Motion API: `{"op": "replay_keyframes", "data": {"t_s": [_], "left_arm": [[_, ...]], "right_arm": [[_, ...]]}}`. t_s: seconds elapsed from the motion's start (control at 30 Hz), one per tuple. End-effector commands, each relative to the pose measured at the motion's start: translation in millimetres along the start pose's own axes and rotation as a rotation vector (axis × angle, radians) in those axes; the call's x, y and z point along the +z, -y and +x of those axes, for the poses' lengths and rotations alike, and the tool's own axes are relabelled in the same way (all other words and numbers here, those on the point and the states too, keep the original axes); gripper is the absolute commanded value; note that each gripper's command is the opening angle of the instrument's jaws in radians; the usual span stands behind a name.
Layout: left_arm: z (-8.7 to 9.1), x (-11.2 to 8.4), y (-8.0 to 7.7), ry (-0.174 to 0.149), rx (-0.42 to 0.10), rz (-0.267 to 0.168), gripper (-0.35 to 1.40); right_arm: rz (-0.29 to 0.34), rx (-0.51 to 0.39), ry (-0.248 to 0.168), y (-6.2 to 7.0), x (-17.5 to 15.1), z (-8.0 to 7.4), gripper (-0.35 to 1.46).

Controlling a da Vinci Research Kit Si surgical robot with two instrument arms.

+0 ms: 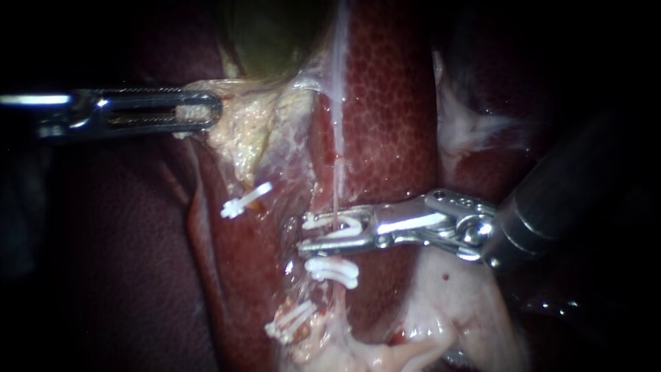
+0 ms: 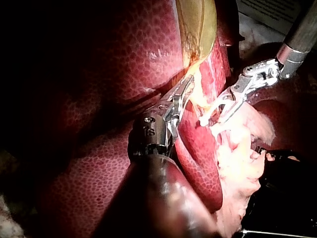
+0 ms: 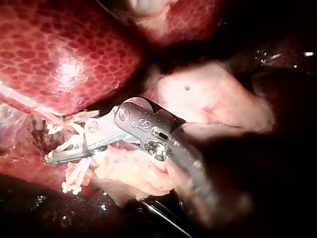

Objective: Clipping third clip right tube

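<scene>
L tool (image 1: 210,110), coming in from the left of the endoscope view, is gripping pale tissue (image 1: 234,127) just under the gallbladder (image 1: 268,34). Its slotted jaws are lying nearly together w/ that tissue pinched between them, and the tissue is looking stretched toward the tool. In the L wrist view the same tool (image 2: 183,96) is biting at the yellowish edge beside the liver (image 2: 124,54).

R tool (image 1: 310,233), w/ its shaft entering from the right, is holding a loaded clip (image 1: 329,222). Its jaws are standing narrow, w/ a small gap, and the white clip is sitting between them. The right tube (image 1: 339,124), a thin pale strand, is running down along the liver (image 1: 392,124) and passing through that clip, so the jaws are straddling it.

Just below the jaws two clips are sitting side by side across the same tube. Further down, a lower pair of clips is lying in pale tissue; can't tell what it's on. A separate clip (image 1: 246,199) is sitting well apart, toward the L tool.

In the R wrist view the R tool (image 3: 59,153) is reaching among white clips ahead of it, and the tube (image 3: 29,106) is leading in from beside the liver (image 3: 64,54).
</scene>
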Motion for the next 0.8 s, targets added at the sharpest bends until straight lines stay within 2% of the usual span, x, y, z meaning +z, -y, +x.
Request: {"op": "replay_keyframes", "data": {"t_s": [0.03, 0.13, 0.2, 0.47, 0.8], "left_arm": [[0.0, 0.0, 0.0, 0.000, 0.000, 0.000, -0.33], [0.0, 0.0, 0.0, 0.000, 0.000, 0.000, -0.33], [0.0, 0.0, 0.0, 0.000, 0.000, 0.000, -0.33], [0.0, 0.0, 0.0, 0.000, 0.000, 0.000, -0.33], [0.0, 0.0, 0.0, 0.000, 0.000, 0.000, -0.33]], "right_arm": [[0.001, 0.022, 0.000, 0.1, 0.0, 0.0, 0.04], [0.003, 0.039, -0.003, 0.1, -0.2, 0.0, -0.15], [0.002, 0.063, 0.006, 0.1, -0.3, -0.1, -0.35], [-0.002, 0.110, 0.020, -0.2, -0.6, -0.2, -0.35], [0.000, 0.114, 0.021, -0.3, -0.5, -0.3, -0.35]]}}
